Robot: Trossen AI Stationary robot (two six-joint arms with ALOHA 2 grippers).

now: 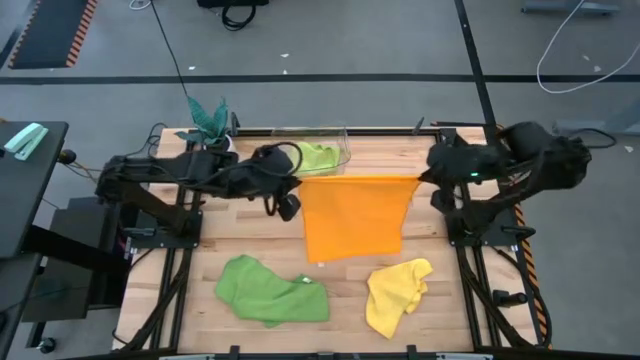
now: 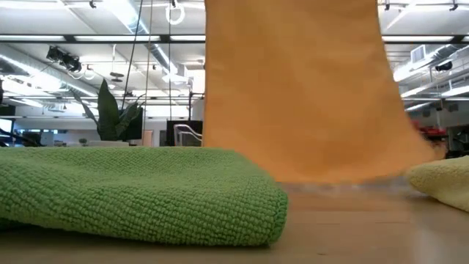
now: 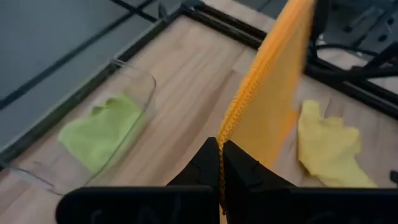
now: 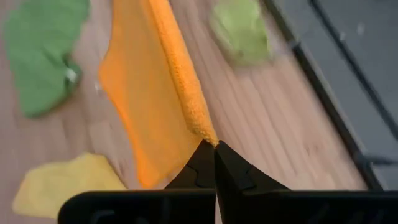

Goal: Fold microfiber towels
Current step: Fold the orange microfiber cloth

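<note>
High view | both pincers (image 1: 297,181) (image 1: 421,179) clamped on nubby orange towel (image 1: 352,217) corners | sheet hangs flat, taut

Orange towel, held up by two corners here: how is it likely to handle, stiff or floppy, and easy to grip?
The orange towel is probably floppy: it hangs between the left gripper and right gripper, lower part dangling above the table. Likely light, since corner pinches hold it. Its nubby weave probably resists slipping.
</note>
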